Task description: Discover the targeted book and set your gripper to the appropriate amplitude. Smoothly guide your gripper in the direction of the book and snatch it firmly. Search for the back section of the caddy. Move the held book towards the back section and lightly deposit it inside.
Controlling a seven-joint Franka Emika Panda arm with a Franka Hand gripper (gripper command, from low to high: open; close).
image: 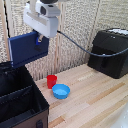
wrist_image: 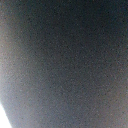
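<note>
Aloft, the end effector (image: 37, 39) pinches the book (image: 27, 50) above the caddy (image: 22, 100).

Book (image: 27, 49): dark navy blue, plain cover, no print seen. Gripper (image: 38, 38): white body; finger colour not resolvable. Caddy (image: 20, 97): dark brown fabric, black inside. Cup (image: 51, 81): solid red. Bowl (image: 61, 91): light blue, uniform. Appliance (image: 111, 52) at the desk's far edge: black. Desk (image: 95, 100): pale wood, plank grain. Cable (image: 80, 46): dark grey. Wrist view: featureless grainy grey-blue, white at one corner.
</note>
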